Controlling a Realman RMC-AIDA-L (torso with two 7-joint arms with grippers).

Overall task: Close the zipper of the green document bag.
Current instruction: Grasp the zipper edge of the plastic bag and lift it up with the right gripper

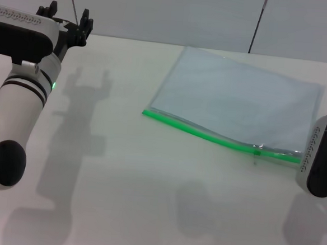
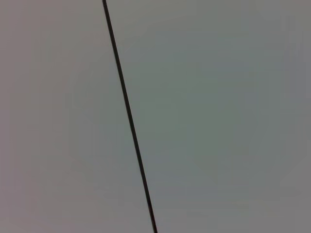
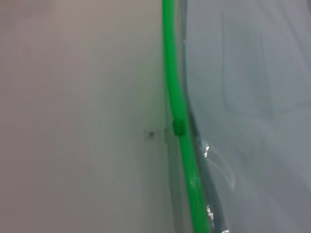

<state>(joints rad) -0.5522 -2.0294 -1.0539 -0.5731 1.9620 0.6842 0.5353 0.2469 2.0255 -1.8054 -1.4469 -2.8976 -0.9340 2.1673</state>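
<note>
The green document bag lies flat on the white worktop in the centre-right of the head view, its zipper running along the near long edge, with the small slider tab towards the right end of the strip. The left claw is raised in the upper left of the frame, well apart from the bag, fingers spread wide. The right arm shows at the right edge, just beside the zipper's end; I cannot tell how the right claw stands.

Bare table lies open in front and to the left of the green document bag.
</note>
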